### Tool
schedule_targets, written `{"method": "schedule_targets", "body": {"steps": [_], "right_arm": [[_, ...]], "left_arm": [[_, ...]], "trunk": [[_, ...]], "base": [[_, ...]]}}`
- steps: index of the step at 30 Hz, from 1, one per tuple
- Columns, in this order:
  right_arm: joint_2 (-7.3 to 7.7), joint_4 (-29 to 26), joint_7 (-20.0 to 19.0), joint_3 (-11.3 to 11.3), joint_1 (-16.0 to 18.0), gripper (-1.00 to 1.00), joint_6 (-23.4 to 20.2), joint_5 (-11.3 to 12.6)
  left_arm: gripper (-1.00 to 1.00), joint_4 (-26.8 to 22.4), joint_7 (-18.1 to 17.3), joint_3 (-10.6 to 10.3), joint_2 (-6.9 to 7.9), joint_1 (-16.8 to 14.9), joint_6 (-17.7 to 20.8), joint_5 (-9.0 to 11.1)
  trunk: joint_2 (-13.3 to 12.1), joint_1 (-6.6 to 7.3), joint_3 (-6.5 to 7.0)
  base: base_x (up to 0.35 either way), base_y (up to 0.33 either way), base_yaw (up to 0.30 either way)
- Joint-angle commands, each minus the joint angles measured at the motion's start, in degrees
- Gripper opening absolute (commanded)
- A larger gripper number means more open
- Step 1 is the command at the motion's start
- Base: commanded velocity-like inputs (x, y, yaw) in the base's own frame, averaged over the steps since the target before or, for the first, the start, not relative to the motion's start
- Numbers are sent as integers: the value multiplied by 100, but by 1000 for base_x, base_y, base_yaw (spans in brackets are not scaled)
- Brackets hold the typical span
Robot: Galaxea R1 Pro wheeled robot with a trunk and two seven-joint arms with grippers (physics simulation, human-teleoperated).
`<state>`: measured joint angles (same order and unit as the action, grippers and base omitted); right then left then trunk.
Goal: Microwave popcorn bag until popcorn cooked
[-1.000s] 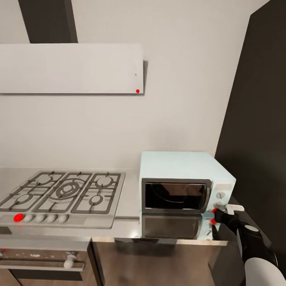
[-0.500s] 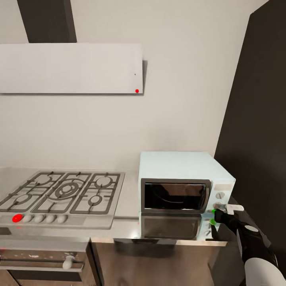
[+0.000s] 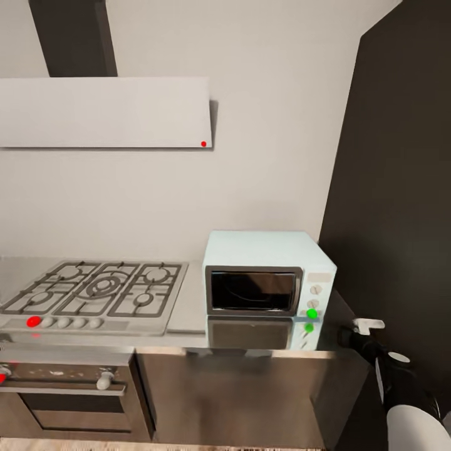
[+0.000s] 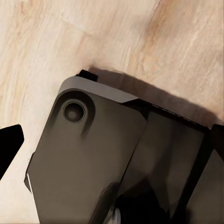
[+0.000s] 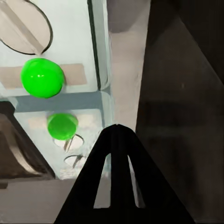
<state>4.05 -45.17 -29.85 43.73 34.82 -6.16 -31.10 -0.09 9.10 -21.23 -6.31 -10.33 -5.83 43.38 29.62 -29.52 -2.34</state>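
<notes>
The pale-blue microwave [image 3: 269,275] stands on the grey countertop [image 3: 188,326] with its dark glass door closed. A green light [image 3: 311,312] glows on its side panel, below two knobs, and is mirrored in the worktop. My right gripper [image 3: 346,336] hovers just right of the microwave's front corner, apart from the panel. In the right wrist view its fingers [image 5: 116,135] meet in a point, shut and holding nothing, facing the green light [image 5: 42,77]. The left gripper's black finger [image 4: 9,144] sits at the picture's edge, spread wide. The popcorn bag and popcorn are hidden.
A gas hob [image 3: 94,291] lies left of the microwave, under a flat white hood [image 3: 103,113]. A steel oven [image 3: 62,391] sits below the hob. A tall dark cabinet [image 3: 394,188] rises at the right. The left wrist view looks down on my dark base [image 4: 93,163] over wood floor [image 4: 46,46].
The camera has pulled back, so the whole scene looks smaller. The microwave's panel light turned from red to green. My right gripper has drawn away from the panel.
</notes>
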Motion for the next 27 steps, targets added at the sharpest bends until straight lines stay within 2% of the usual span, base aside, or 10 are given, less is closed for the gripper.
{"method": "schedule_targets", "body": {"steps": [1, 5, 6, 8, 10, 11, 12, 16, 23, 27], "right_arm": [[-20, -168, -220, 16, 7, -100, -152, -99], [-80, -687, -1176, 5, 7, -100, -1546, -915], [-160, -730, -1319, -3, 7, -100, -1818, -1441], [-347, -638, -1346, 14, -13, -100, -1889, -1967], [-402, -219, -1253, 20, -12, -100, -1867, -2175], [-399, 193, -1120, 25, -11, -100, -1841, -2212], [-337, 1712, -485, 35, -10, -100, -1352, -2236], [113, 4443, 1293, 26, -155, -100, 336, -2228], [122, 4699, 1506, 27, -2157, -100, 1083, -2110], [128, 4701, 1508, 32, -2430, -100, 1209, -1722]], "left_arm": [[100, 0, 26, -48, -2, -4, -14, 39], [100, 0, 26, -48, -2, -4, -14, 39], [100, 0, 27, -48, -2, -4, -14, 39], [100, 0, 27, -48, -2, -4, -14, 39], [100, 0, 29, -48, -2, -4, -14, 39], [100, 0, 27, -48, -2, -4, -14, 39], [100, 0, 26, -48, -2, -4, -14, 39], [100, 0, 25, -48, -2, -4, -14, 37], [100, 0, 22, -57, 33, -4, -8, -20], [100, -6, 14, -88, 456, -4, 64, -59]], "trunk": [[11, 0, -12], [11, 0, -12], [11, 0, -12], [11, 0, -12], [11, 0, -12], [11, 0, -12], [11, 0, -12], [11, 0, -12], [11, 0, -12], [11, 0, -12]], "base": [[-265, -184, 0], [-265, -184, 0], [-265, -184, 0], [-265, -184, 0], [-265, -184, 0], [-265, -184, 0], [-265, -184, 0], [-241, -180, 0], [-37, -33, 0], [0, 0, 0]]}}
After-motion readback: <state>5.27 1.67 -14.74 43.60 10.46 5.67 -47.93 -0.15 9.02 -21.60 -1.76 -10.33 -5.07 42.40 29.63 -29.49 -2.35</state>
